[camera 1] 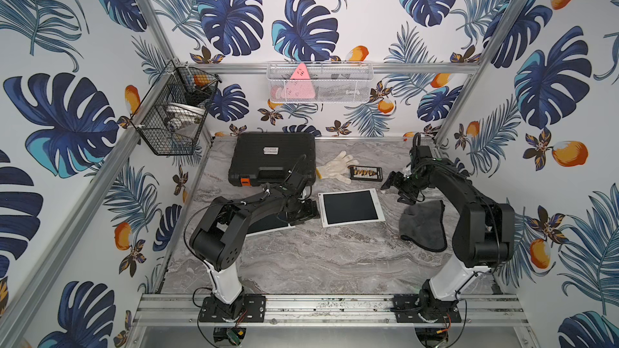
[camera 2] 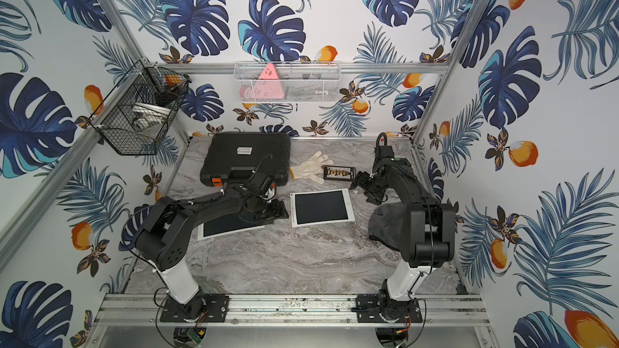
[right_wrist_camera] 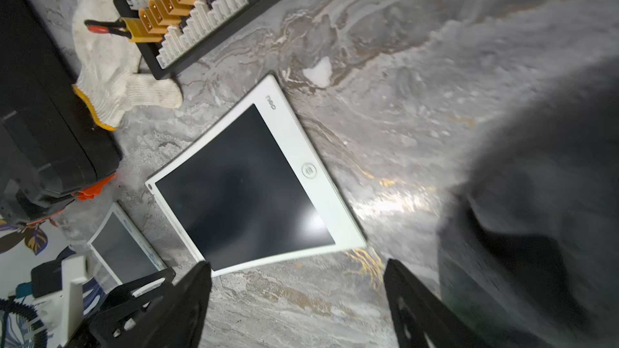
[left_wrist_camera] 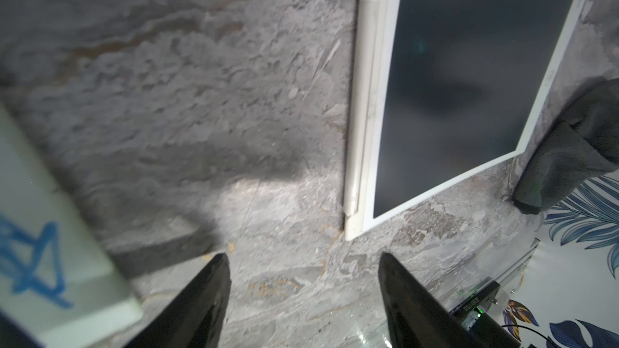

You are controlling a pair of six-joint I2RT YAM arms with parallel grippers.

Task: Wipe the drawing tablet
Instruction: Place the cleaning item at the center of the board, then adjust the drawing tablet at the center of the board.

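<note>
A white drawing tablet [camera 1: 350, 207] [camera 2: 321, 207] with a blank dark screen lies flat mid-table. A second white tablet [camera 1: 268, 225] [camera 2: 227, 224] lies partly under my left arm; the left wrist view shows blue scribble on this second tablet [left_wrist_camera: 40, 262]. My left gripper [camera 1: 306, 210] [left_wrist_camera: 303, 296] hangs open and empty over bare marble between the two tablets. My right gripper [camera 1: 396, 190] [right_wrist_camera: 298, 296] is open and empty above the table, between the blank tablet [right_wrist_camera: 244, 189] and a crumpled grey cloth [camera 1: 423, 224] [right_wrist_camera: 552, 179].
A black case [camera 1: 273, 159] stands at the back. A white glove [camera 1: 336, 165] and a black connector board [camera 1: 366, 173] lie behind the blank tablet. A black wire basket [camera 1: 174, 112] and a white mesh basket [camera 1: 320, 82] hang on the walls.
</note>
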